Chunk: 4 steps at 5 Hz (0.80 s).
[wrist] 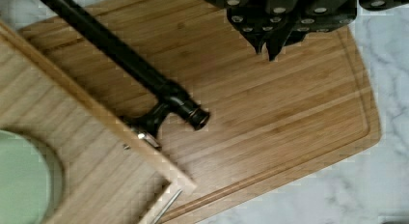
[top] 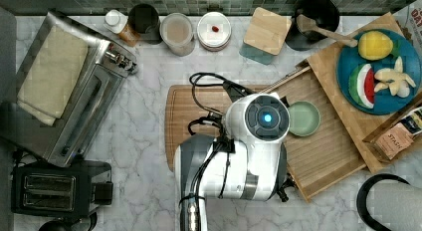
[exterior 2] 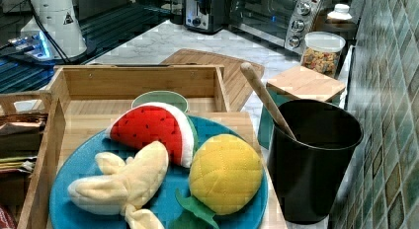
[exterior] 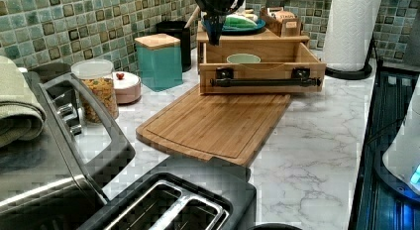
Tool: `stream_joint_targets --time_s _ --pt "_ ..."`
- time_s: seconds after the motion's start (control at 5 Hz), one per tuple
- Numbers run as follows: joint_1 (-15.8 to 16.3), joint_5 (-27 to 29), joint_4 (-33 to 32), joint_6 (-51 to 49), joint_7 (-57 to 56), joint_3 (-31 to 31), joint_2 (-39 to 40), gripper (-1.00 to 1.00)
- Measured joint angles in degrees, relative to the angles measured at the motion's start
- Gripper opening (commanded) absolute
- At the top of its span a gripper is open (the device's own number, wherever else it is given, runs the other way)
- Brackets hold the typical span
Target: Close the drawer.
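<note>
The drawer point(exterior: 262, 66) stands pulled out of its wooden stand, its front lying over the cutting board point(exterior: 218, 123). A long black bar handle point(exterior: 265, 83) runs across that front. A pale green bowl point(exterior: 242, 58) sits inside the drawer point(top: 328, 151). My gripper point(exterior: 214, 37) hangs above the drawer's front corner at the left view's left. In the wrist view the gripper point(wrist: 269, 50) is shut on nothing, over the cutting board point(wrist: 289, 118), a little way off the end of the handle point(wrist: 120, 55). The drawer's slatted bottom point(wrist: 72, 151) shows beside it.
A blue plate point(top: 348, 57) of toy fruit sits on top of the stand. A teal canister point(exterior: 158, 59), a black cup point(exterior 2: 314, 160) with a wooden spoon and jars line the tiled wall. A toaster oven point(top: 64, 91), a toaster point(top: 54, 191) and a paper towel roll point(exterior: 349, 27) stand around.
</note>
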Motion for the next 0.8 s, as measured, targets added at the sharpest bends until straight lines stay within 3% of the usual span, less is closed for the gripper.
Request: stream_joint_targets --time_s 0.4,0.8 --pt "1.82 0.29 -7.5 9.23 -14.77 0.97 -2.92 -1.0" --pt "2.99 -0.06 -12.76 9.96 -23.22 0.65 -4.13 -1.0"
